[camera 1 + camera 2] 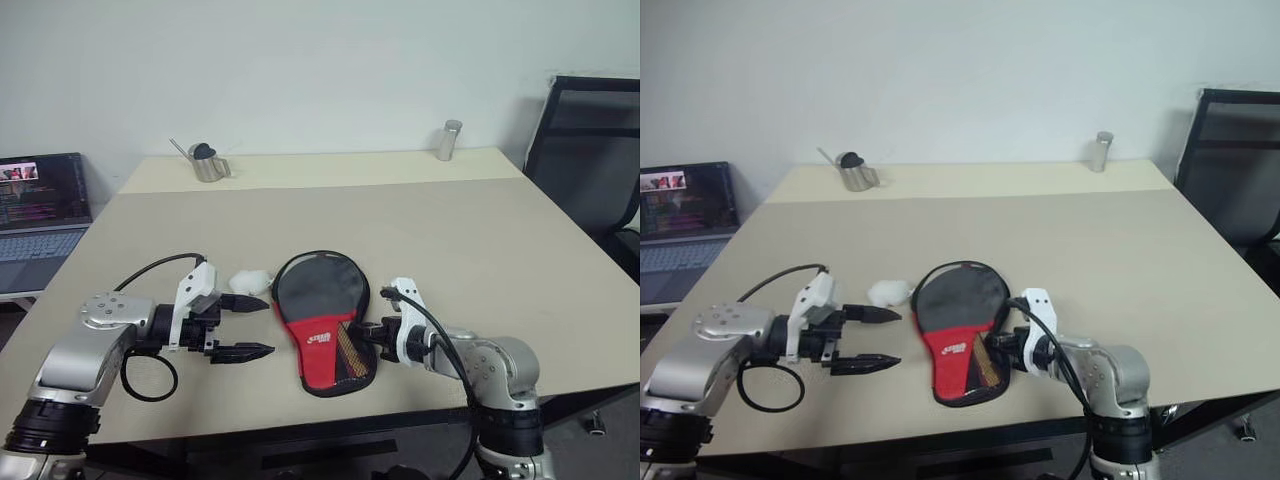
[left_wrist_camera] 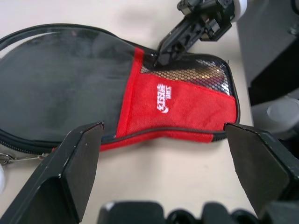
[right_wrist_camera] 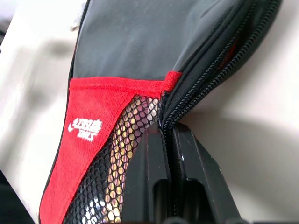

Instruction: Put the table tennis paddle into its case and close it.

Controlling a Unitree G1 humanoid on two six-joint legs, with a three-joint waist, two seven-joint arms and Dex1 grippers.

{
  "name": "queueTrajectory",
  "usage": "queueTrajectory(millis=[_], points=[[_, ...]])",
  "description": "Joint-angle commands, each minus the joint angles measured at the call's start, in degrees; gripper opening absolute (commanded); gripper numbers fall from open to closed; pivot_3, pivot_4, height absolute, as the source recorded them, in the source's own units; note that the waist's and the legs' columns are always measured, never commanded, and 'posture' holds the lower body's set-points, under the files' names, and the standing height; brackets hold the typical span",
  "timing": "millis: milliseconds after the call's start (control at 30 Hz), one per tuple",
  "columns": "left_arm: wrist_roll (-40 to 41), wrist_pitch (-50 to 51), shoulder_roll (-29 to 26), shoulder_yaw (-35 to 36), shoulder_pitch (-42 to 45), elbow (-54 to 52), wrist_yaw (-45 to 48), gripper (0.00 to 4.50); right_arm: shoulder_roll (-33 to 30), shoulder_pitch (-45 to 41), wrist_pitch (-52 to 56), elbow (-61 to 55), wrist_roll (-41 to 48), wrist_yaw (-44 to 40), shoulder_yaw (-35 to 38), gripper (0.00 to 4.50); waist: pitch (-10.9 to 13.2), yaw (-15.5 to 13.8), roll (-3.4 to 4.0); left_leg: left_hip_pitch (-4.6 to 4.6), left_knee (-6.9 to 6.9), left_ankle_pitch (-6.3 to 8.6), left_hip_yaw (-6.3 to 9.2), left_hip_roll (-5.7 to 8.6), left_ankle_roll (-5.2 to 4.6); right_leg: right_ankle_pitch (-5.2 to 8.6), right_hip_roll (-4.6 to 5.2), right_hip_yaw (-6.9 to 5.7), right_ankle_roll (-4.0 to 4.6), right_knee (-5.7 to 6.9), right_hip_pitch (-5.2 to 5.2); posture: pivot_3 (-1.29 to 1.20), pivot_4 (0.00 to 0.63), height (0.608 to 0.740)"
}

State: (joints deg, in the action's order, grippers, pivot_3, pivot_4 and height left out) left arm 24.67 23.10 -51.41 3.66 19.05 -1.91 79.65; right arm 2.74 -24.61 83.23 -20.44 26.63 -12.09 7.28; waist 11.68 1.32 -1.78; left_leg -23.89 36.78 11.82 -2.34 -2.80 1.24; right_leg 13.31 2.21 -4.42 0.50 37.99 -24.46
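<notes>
The soft black fabric paddle-shaped case [image 1: 318,322] with its red mesh end lies flat near the front edge of the beige table [image 1: 480,230]. The right hand [image 2: 164,52] is pinching its zipper rim; the left hand [image 1: 248,326] hangs spread just beside it. With nobody pinning the case, a zip tug might just drag the whole thing. White wall behind, laptop [image 1: 40,215] off to the left.

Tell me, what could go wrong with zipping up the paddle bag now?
The right hand is pinched shut on the zipper edge of the case, where the zipper gapes. Its grip might slip off that thin edge. The left hand is open beside the case and not pressing on it, so the soft case could slide or bunch up when pulled. The small white thing next to the case might get knocked.
</notes>
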Motion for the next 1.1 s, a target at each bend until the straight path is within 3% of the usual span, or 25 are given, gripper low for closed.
queueTrajectory(millis=[33, 467, 1100], points=[[0.5, -0.9, -0.9, -0.4, 2.0, -0.5, 1.4, 4.5, 2.6, 1.3, 2.8, -5.3, 0.7, 2.5, 2.9, 0.01, 0.0, -0.2, 0.0, -0.01, 0.0, 0.0, 0.02, 0.0, 0.0, 0.0, 0.0, -0.02, 0.0, -0.01, 0.0, 0.0, 0.15, 0.74], [1.3, -0.2, -0.7, -2.0, 4.8, -0.9, 2.6, 4.5, 10.8, 7.9, 8.9, -13.5, 0.2, 6.1, 4.2, 0.01, 0.0, -0.3, 0.0, -0.03, -0.04, 0.02, 0.04, 0.0, 0.02, 0.01, 0.0, -0.03, 0.0, -0.09, -0.01, 0.0, 0.15, 0.74], [0.3, -1.0, -0.8, -4.2, 8.3, 1.9, 5.5, 4.5, 15.5, 15.8, 9.3, -16.6, 5.5, 9.3, 1.2, 0.01, 0.0, -0.5, 0.01, -0.07, -0.11, 0.03, 0.06, 0.01, 0.02, 0.01, -0.02, -0.06, 0.0, -0.19, -0.01, 0.0, 0.15, 0.74]])
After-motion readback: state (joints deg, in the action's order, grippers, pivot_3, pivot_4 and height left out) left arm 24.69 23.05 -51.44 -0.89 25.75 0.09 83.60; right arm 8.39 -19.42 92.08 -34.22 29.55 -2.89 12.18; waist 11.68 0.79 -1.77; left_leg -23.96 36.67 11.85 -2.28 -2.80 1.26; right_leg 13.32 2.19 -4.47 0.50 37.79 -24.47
